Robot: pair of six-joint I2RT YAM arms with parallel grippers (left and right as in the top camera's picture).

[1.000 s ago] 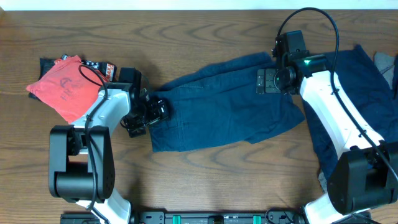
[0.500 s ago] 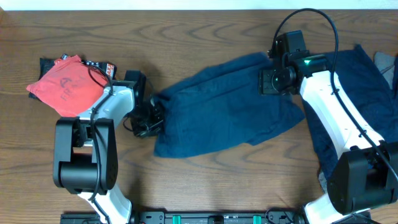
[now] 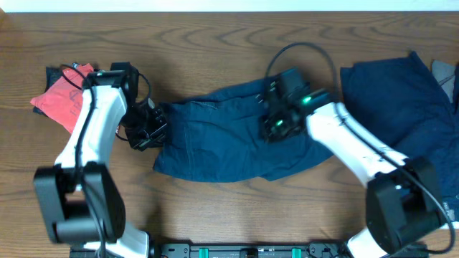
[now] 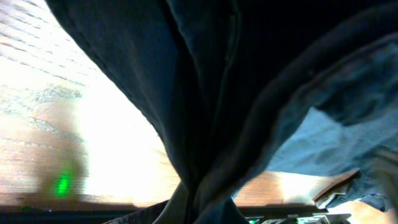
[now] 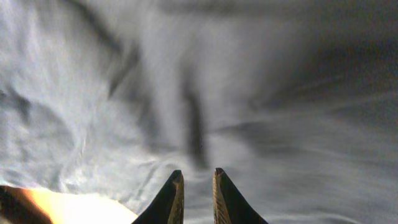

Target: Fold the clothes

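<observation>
The clothes in work are dark navy shorts lying rumpled across the middle of the table. My left gripper is shut on their left edge. In the left wrist view the dark cloth bunches down into the jaws and hides the fingers. My right gripper moves above the upper right part of the shorts. In the right wrist view its fingertips stand a narrow slit apart over the fabric.
A second navy garment lies at the right side, partly under the right arm. A red cloth rests on a dark item at the far left, behind the left arm. Bare wood runs along the far edge.
The left gripper went from open to shut, the right one from open to nearly shut. The left one pulled the shorts' left edge up and a little leftwards. The right arm swung left and toward the middle, passing over the shorts.
</observation>
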